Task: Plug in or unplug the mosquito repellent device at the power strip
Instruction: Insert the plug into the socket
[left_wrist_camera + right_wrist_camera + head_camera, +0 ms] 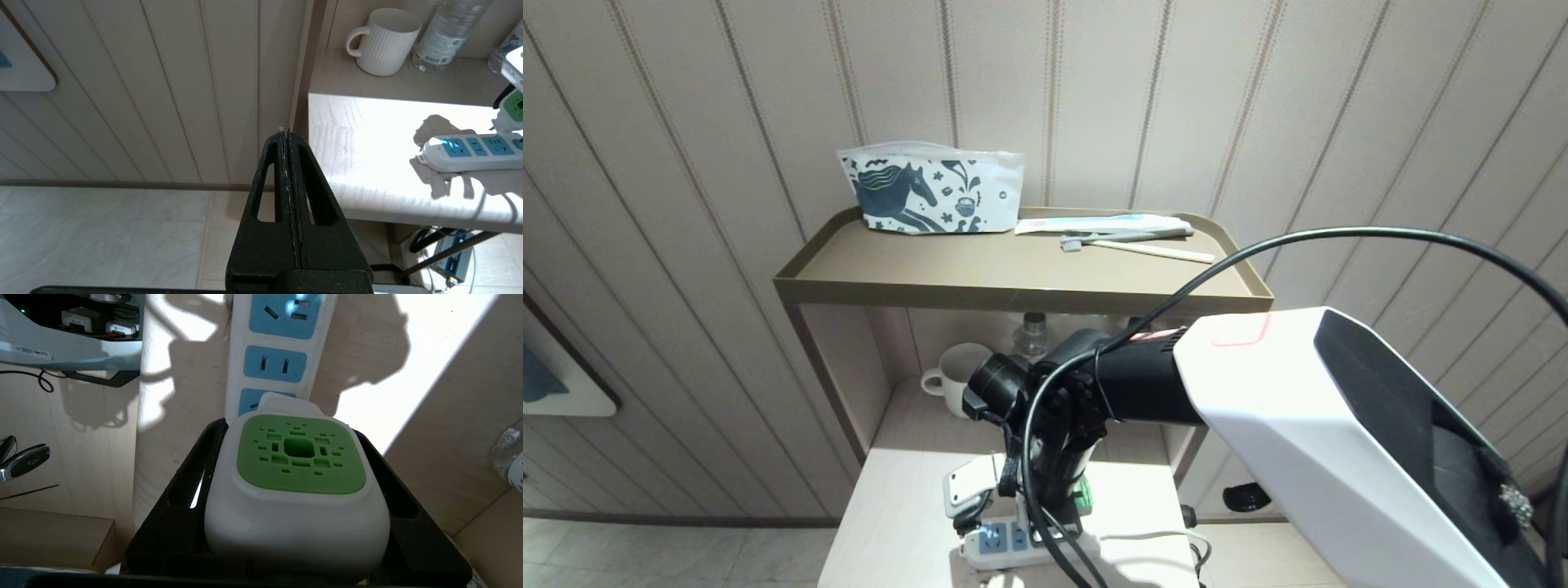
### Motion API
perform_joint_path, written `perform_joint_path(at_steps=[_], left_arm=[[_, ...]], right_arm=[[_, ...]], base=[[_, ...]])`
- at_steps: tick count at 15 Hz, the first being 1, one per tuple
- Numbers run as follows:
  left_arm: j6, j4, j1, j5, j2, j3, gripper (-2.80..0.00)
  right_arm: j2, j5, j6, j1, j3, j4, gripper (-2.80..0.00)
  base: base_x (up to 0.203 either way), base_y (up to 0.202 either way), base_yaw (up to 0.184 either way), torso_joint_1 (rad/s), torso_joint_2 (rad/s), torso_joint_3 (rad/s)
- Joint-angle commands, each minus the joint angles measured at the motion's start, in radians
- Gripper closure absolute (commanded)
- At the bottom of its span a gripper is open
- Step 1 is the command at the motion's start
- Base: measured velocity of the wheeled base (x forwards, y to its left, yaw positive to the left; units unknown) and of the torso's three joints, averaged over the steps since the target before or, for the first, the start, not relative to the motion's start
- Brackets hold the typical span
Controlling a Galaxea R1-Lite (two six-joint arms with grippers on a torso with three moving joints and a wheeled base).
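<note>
Pale striped wall panels back a light wooden table under a brown shelf unit. My right tool has both black fingers clamped on the sides of the mosquito repellent device, white cap with green vented square facing me, directly over the nearest blue socket of the power strip lying on the table. My left tool hangs pressed closed, empty, beside the table edge. I can read no writing on either item. Behind stand a white mug and bottle.
</note>
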Motion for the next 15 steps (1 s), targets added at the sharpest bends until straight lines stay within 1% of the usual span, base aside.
perform_joint_path(at_steps=[1, 6, 9, 15], left_arm=[[0.0, 0.001, 0.0, 0.0, 0.0, 0.0, 0.0], [0.001, 0.001, 0.0, 0.0, 0.0, 0.0, 0.0], [0.0, 0.001, -0.001, 0.0, 0.0, 0.0, 0.0], [0.0, 0.001, 0.0, 0.0, 0.0, 0.0, 0.0]], right_arm=[[0.018, 0.0, -0.007, 0.003, -0.001, 0.001, 0.0], [0.039, 0.0, -0.016, 0.005, -0.001, -0.029, 0.0], [0.053, -0.002, -0.012, 0.005, -0.001, -0.072, 0.0], [0.053, 0.0, -0.014, 0.005, -0.001, -0.071, 0.0]], base=[[0.0, 0.0, 0.0, 0.0, 0.0, 0.0], [0.0, 0.0, 0.0, 0.0, 0.0, 0.0], [0.0, 0.0, 0.0, 0.0, 0.0, 0.0], [0.0, 0.0, 0.0, 0.0, 0.0, 0.0]])
